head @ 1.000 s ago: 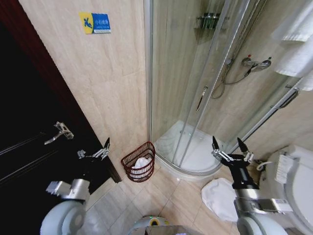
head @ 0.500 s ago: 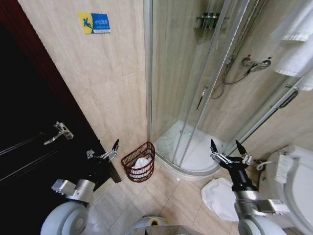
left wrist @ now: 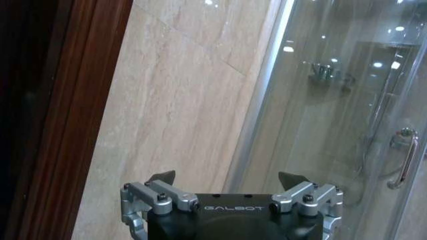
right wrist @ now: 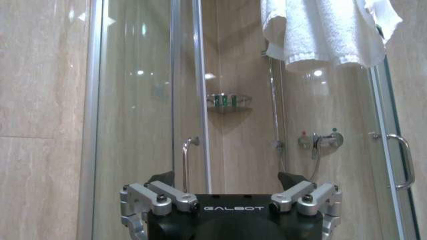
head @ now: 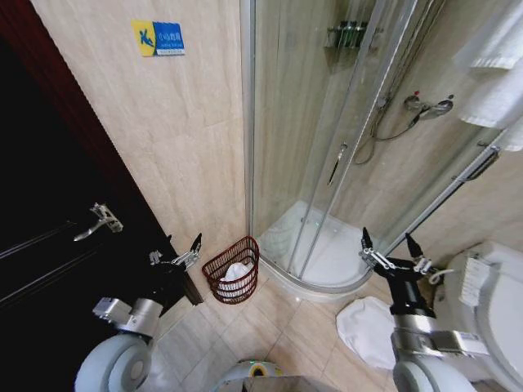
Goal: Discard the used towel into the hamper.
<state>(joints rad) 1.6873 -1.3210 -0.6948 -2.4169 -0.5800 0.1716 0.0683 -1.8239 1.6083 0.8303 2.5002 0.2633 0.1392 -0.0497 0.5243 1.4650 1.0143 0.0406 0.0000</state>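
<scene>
We see the hamper [head: 232, 270] on the tiled floor [head: 278, 327], in the corner between the beige wall [head: 180, 139] and the glass shower [head: 319, 147]. It leans a little, and something white lies inside it. A towel [head: 365, 329] lies crumpled on the floor to the right, near the shower base and just beside the toilet [head: 490, 302].

Our left tool [head: 185, 253] hangs in the air in front of the dark door [head: 49, 229], just to the left of the hamper and a little higher than its rim. It does not touch the hamper. Its fingers are spread apart and nothing is between them. In the left wrist view the left tool [left wrist: 227, 177] points at the wall and the shower frame, again with the fingers apart.

Our right tool [head: 387, 248] is raised over the floor, above the towel and apart from it, well to the right of the hamper. Its fingers are also spread and they grasp nothing. In the right wrist view the right tool [right wrist: 225, 176] faces the shower glass, and a hanging towel [right wrist: 327, 30] is seen above it. The door handle [head: 96, 220] is to the left of the left tool, apart from it.
</scene>
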